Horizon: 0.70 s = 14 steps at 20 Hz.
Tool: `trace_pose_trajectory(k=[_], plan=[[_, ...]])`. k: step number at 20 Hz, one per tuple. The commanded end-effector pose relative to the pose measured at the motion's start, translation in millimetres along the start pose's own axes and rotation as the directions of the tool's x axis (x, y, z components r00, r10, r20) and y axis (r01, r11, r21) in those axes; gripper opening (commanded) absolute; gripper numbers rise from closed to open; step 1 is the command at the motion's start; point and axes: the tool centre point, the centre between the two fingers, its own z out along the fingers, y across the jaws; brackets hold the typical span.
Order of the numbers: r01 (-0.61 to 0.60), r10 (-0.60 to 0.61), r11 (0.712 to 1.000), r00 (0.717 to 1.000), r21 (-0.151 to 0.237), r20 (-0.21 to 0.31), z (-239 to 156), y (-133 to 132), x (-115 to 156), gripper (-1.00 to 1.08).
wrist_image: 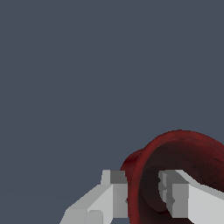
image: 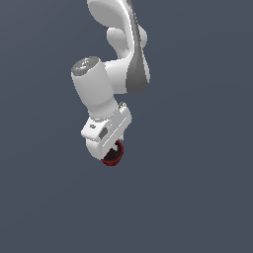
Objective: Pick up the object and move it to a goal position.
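Observation:
The object, a small dark red mug (image: 114, 157), sits tilted just under my white gripper (image: 111, 149) in the exterior view, and the hand covers most of it. In the wrist view the mug (wrist_image: 194, 151) shows its dark interior and part of its rounded outer wall. One finger (wrist_image: 114, 192) lies against the outside of the wall and the other finger (wrist_image: 177, 197) reaches inside the cup. The gripper (wrist_image: 143, 187) is open around the mug's rim wall between them. The handle does not show clearly.
A plain dark grey-blue ground fills both views, with no other objects, edges or goal marker visible. The white arm (image: 116, 54) comes down from the top of the exterior view.

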Motion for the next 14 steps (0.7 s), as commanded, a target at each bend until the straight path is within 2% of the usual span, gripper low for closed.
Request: trace_pose_trajectory(k=[1,14], plan=[[0.000,0.000,1.000,1.000,-0.001,0.000,-0.5,0.3,0.4,-1.00],[0.000,0.000,1.000,1.000,-0.001,0.000,-11.5,10.3,18.1,-1.00]])
